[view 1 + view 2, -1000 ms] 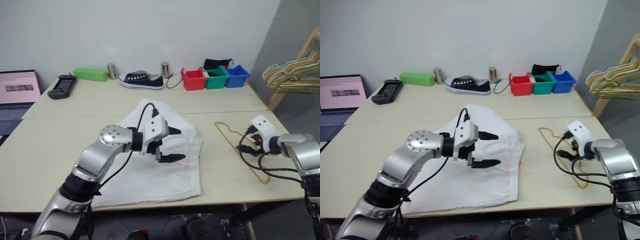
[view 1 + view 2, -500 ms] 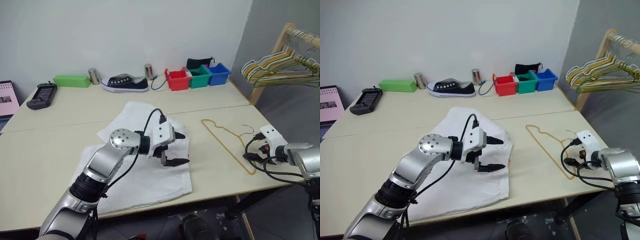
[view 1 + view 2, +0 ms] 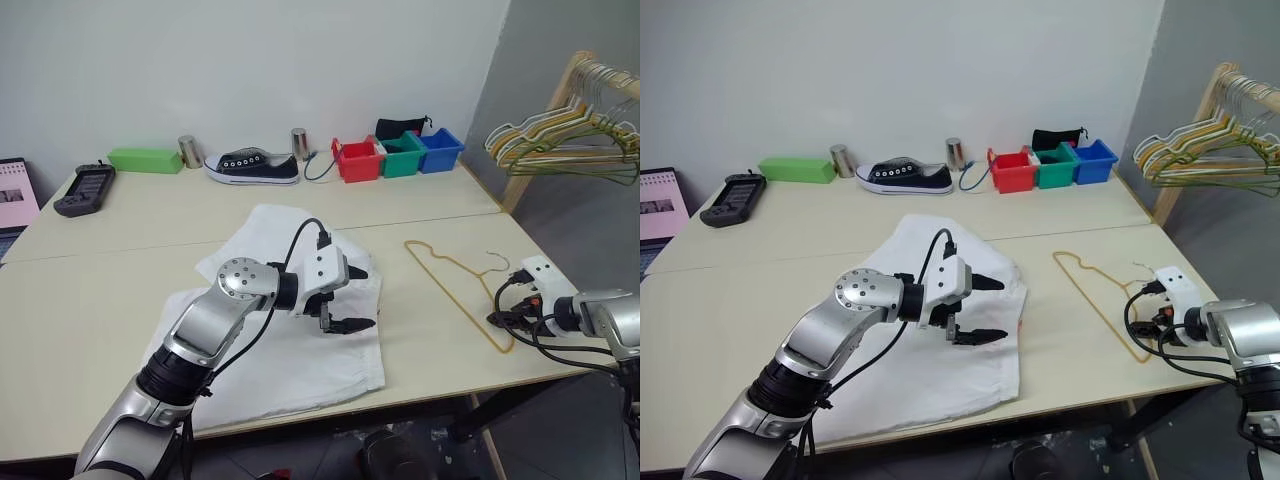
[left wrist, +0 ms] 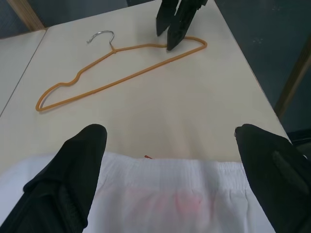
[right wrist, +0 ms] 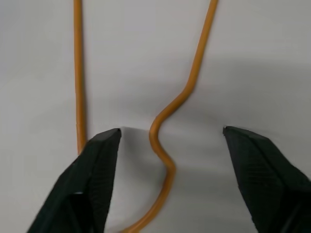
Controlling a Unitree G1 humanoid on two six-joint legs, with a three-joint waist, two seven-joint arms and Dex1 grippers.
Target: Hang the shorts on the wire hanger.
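The white shorts [image 3: 285,345] lie spread flat on the table in front of me. My left gripper [image 3: 352,298] hovers just over their right-hand edge, open and empty, pointing toward the wire hanger. The waistband [image 4: 170,167] shows between its fingers. The mustard-yellow wire hanger [image 3: 455,295] lies flat on the table to the right of the shorts, its hook [image 4: 99,36] pointing away from them. My right gripper [image 5: 171,132] is down at the hanger's near end, open. One kinked stretch of wire [image 5: 200,48] runs between its fingers, untouched by them.
Along the far edge stand a green box [image 3: 145,160], two metal cans, a black sneaker [image 3: 252,165] and red, green and blue bins [image 3: 398,157]. A handheld device [image 3: 85,190] lies at the far left. A wooden rack with several hangers [image 3: 560,140] stands off the table's right end.
The camera has swung to the right. My right gripper has sunk a little onto the hanger's near end and rolled. The left arm and the shorts have stayed put.
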